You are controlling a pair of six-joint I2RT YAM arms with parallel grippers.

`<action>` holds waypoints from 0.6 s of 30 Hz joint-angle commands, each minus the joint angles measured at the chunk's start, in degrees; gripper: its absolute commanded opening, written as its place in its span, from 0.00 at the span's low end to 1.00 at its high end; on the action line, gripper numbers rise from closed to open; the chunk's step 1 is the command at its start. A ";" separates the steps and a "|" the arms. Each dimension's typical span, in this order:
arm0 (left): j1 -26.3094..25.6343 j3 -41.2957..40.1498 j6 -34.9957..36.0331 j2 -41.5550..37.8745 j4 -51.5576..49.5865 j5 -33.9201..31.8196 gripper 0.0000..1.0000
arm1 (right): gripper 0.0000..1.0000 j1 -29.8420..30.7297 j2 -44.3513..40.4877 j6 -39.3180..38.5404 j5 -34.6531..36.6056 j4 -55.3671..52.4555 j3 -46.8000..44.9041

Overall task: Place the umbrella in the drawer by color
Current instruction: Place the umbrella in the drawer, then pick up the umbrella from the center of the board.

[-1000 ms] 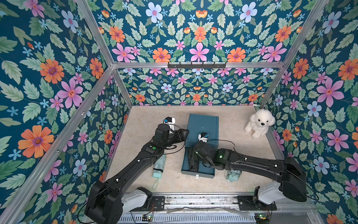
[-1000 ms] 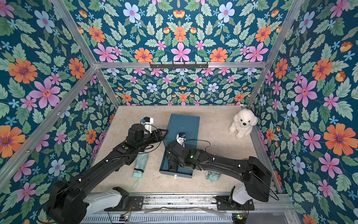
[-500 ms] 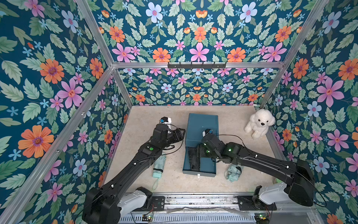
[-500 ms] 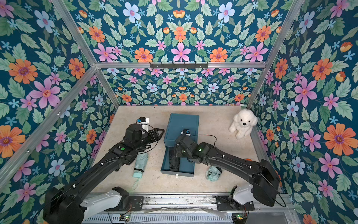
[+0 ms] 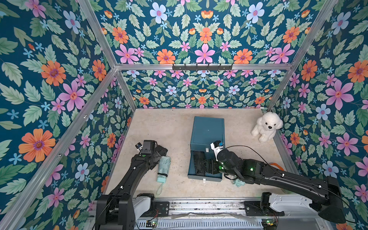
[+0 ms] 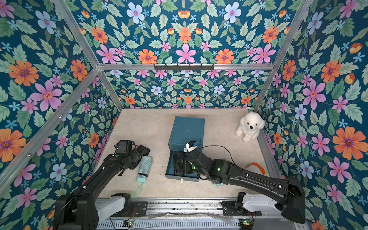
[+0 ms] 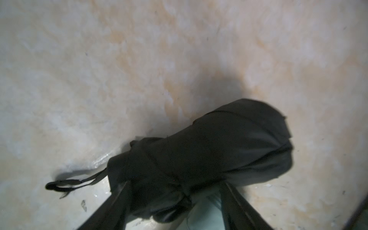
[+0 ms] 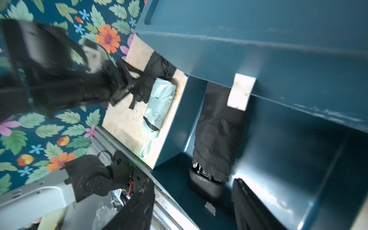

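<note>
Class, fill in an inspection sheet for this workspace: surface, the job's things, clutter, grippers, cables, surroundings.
surface: beige marbled table.
job's things: teal drawer open, stowed black umbrella inside; mint umbrella lying on the table; another black umbrella at its far end.
clutter: plush dog in the far corner; mint item mostly hidden under the right arm; orange-edged object by the wall, unclear.
grippers: left gripper open over the black umbrella on the table; right gripper open over the drawer.
cables: black cable loops above the right arm.
surroundings: floral walls; hook rail on the back wall.
</note>
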 commanded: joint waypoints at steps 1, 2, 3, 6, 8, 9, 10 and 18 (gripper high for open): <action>-0.08 -1.87 -1.92 -2.94 -0.04 2.80 0.71 | 0.66 0.20 -0.19 1.31 -0.09 3.07 -0.87; -0.18 -2.36 -1.48 -4.71 -0.17 2.21 0.71 | 0.66 0.30 -0.46 1.30 -0.02 2.92 -1.17; -0.45 -2.41 -1.40 -5.92 -0.74 1.25 0.73 | 0.65 0.36 -0.62 1.27 0.21 2.90 -1.48; -0.71 -1.52 -1.98 -5.57 -1.08 -0.01 0.73 | 0.66 0.36 -1.18 0.88 0.92 3.59 -1.86; -0.63 0.24 -3.01 -2.38 -2.05 -2.91 0.74 | 0.66 0.36 -0.78 0.53 0.63 3.92 -1.14; -0.63 0.82 -3.45 -0.90 -1.65 -3.69 0.75 | 0.66 0.35 -0.51 0.43 0.29 4.17 -0.92; -0.63 0.95 -3.89 0.82 -0.43 -3.88 0.76 | 0.65 0.35 -0.31 0.43 0.20 4.35 -0.74; -0.63 1.36 -6.48 14.17 6.67 -6.45 0.58 | 0.65 0.45 -1.22 1.91 -1.00 7.63 -2.68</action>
